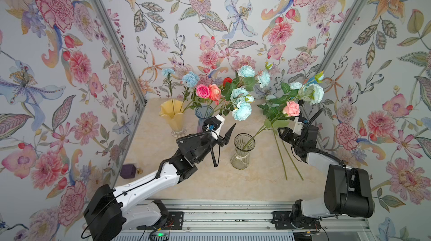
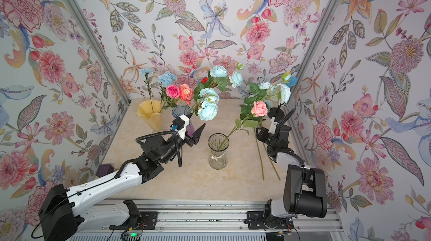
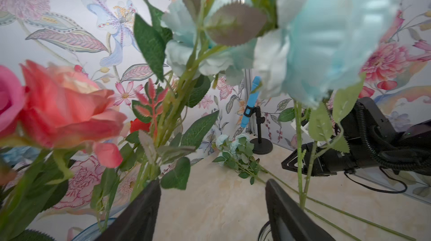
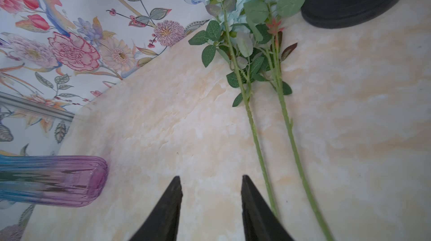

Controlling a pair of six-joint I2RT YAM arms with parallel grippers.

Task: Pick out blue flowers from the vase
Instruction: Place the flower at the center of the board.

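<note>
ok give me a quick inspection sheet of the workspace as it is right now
surface: marble-look tabletop, no spills seen
job's things: aqua blooms standing in the ribbed vase; sky-blue carnations in the yellow vase; two aqua sprays lying flat on the table
clutter: blue microphone on a black stand; purple box; clear vase holding a pink rose
grippers: left gripper open and empty, near the ribbed vase; right gripper open and empty, beside the lying stems
cables: corrugated cable looped at the left wrist
surroundings: floral wallpaper, aluminium posts
</note>
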